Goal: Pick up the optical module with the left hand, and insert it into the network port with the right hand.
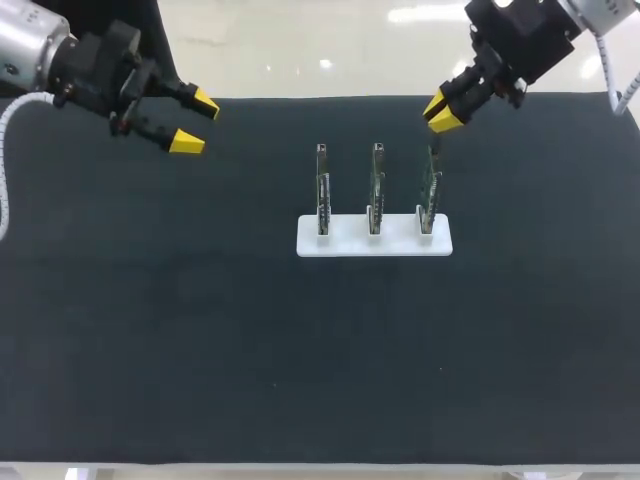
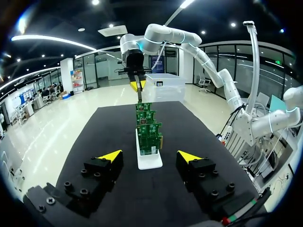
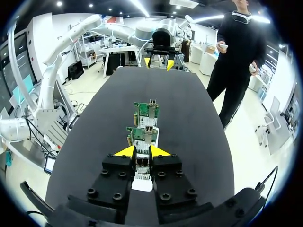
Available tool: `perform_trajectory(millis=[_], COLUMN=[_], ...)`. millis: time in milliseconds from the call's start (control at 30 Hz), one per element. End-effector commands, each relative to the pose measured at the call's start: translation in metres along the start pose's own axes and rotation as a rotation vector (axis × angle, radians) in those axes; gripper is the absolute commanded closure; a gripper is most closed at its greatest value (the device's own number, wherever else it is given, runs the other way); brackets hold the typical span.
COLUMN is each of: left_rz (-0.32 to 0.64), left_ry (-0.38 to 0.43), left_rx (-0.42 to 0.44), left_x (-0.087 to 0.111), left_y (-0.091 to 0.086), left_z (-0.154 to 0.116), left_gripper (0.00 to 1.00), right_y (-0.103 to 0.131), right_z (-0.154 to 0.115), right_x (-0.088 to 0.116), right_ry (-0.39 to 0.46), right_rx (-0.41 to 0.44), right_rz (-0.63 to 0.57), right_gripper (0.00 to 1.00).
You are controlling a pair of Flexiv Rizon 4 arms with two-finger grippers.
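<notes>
Optical module [image 2: 139, 93] is a thin dark piece pinched in the right claw [image 1: 441, 113]. It hangs down from the yellow tips onto the top edge of the right-hand network card [image 1: 430, 195]. I cannot tell if it has entered the port.

The bench [image 1: 200, 330] has a dark mat covering nearly all of its top. Over its far left corner comes the left arm [image 1: 25, 50], and over its far right corner the right arm [image 2: 170, 35], bent down toward the row of cards.

A white holder [image 1: 375, 243] lies flat near the middle of the bench, slightly toward the far side. Three slots in it keep three green network cards upright and edge-on, in a row: the left card [image 1: 323, 190], the middle card [image 1: 376, 190] and the right-hand one, each apart from its neighbour.

The left claw [image 1: 196, 122] hovers above the mat at the far left, well apart from the holder, with its two yellow-tipped fingers spread wide and nothing between them. From its wrist, the holder and cards stand in line ahead of it.

The right claw sits just above the right-hand card, its fingers drawn close together on the module. From its wrist, the card's top shows in the narrow gap between the tips.
</notes>
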State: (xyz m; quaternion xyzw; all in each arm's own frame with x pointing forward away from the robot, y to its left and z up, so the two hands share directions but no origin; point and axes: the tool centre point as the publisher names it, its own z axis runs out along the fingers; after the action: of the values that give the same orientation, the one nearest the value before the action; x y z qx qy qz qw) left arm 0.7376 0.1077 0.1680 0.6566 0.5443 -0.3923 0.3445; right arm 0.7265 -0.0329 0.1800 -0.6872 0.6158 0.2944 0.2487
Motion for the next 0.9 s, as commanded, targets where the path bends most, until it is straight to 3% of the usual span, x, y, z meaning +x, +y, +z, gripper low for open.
perform_trajectory(millis=[33, 900], left_rz=[0.000, 0.000], left_ry=[0.003, 0.003], left_rx=[0.003, 0.003], left_x=[-0.0001, -0.0001], left_y=[0.0011, 0.0011], left_z=[-0.0001, -0.0001], left_gripper=[0.00, 0.00], right_y=[-0.0015, -0.0101], right_z=[0.0005, 0.0006], right_x=[0.0024, 0.0015], right_ry=[-0.001, -0.003], right_rx=[-0.001, -0.001], right_rz=[-0.004, -0.013], right_gripper=[1.00, 1.00])
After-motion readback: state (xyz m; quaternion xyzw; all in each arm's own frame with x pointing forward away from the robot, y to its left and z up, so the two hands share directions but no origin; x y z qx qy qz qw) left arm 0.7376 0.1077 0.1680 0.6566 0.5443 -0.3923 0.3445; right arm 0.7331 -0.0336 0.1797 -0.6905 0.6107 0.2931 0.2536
